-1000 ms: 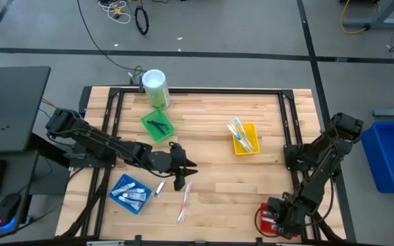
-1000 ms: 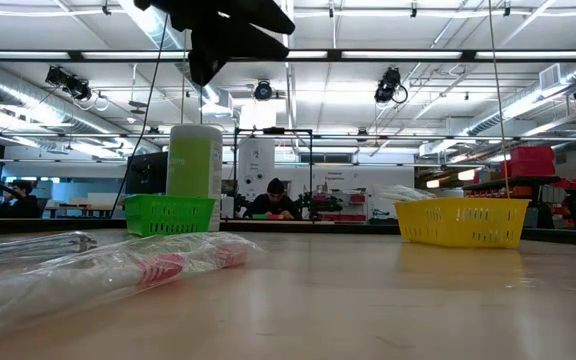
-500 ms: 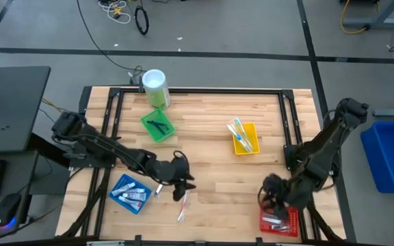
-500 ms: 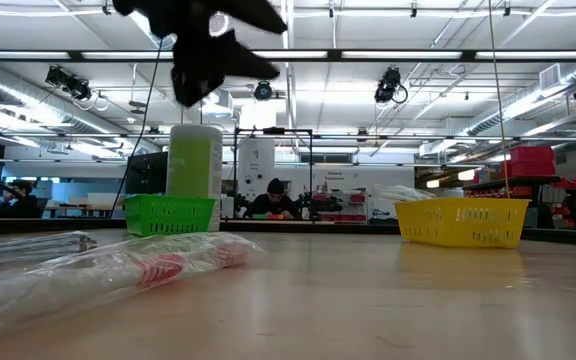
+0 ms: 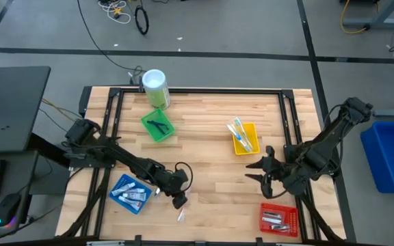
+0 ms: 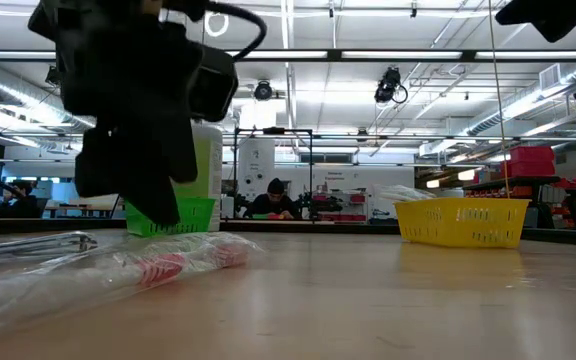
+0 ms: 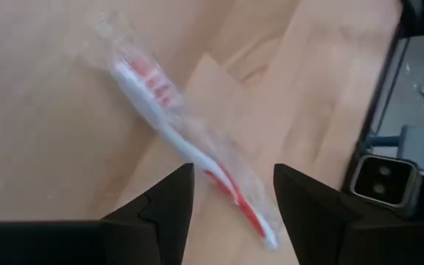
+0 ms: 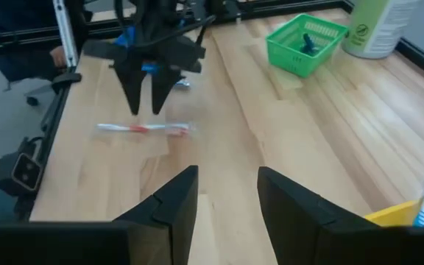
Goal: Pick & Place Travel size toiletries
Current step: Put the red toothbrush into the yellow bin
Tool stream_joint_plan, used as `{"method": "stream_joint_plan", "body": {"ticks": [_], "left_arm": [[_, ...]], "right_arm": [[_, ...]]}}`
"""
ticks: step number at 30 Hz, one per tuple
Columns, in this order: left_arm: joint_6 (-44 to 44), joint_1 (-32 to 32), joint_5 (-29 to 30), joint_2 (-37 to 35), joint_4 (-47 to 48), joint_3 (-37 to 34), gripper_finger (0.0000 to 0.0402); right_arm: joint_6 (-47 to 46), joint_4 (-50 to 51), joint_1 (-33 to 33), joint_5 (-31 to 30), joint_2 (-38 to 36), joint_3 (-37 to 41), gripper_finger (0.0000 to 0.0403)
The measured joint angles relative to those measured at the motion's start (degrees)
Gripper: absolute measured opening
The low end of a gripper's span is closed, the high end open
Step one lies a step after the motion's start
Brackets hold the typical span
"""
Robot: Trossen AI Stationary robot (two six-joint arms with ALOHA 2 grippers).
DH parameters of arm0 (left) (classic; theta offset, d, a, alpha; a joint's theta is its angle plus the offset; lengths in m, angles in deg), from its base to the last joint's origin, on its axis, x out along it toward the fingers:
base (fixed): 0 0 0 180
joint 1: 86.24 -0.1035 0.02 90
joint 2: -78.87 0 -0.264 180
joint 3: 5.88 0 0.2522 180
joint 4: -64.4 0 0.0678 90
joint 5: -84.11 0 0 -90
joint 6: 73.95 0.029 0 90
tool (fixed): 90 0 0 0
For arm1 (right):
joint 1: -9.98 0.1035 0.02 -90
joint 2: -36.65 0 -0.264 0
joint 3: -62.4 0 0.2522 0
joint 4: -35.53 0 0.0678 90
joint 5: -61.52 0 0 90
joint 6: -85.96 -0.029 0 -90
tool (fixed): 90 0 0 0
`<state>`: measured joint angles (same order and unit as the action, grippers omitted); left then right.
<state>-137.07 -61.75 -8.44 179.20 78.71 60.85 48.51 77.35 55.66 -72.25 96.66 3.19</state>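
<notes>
A red-and-white toothbrush in a clear wrapper (image 7: 169,118) lies flat on the wood near the table's near edge (image 5: 182,216) (image 8: 144,129) (image 6: 158,268). My left gripper (image 7: 230,193) (image 5: 178,198) hangs just above it, pointing down and open. One finger stands on either side of the handle, and neither touches it. My right gripper (image 8: 227,193) (image 5: 255,171) is open and holds nothing. It hovers over the table's right half, pointing toward the left gripper (image 8: 144,96).
Blue tray (image 5: 118,183) with small tubes sits left of the left gripper. Red tray (image 5: 289,213) with items is at the near right. Yellow tray (image 5: 251,128) holds toothbrushes. Green tray (image 5: 150,120) and tall green canister (image 5: 154,87) stand toward the far edge. Bare wood lies between the grippers.
My left gripper moved toward the near edge and dropped until its fingers straddle the toothbrush. My right gripper rose from the red tray and swung toward the far edge and the table's middle. The toothbrush stayed where it was.
</notes>
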Motion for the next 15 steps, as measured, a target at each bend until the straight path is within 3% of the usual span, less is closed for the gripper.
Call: {"method": "stream_joint_plan", "body": {"ticks": [5, 15], "left_arm": [[0.64, -0.04, 2.9, 2.06, -1.37, 0.0, 0.0197], [10.94, -0.42, 9.37, 2.53, -0.19, 0.01, 0.0197]], "right_arm": [[0.35, -0.05, -1.26, 0.46, -0.02, 0.0, 0.0144], [0.92, -0.2, -1.91, 0.77, 0.0, 0.26, 0.0145]]}}
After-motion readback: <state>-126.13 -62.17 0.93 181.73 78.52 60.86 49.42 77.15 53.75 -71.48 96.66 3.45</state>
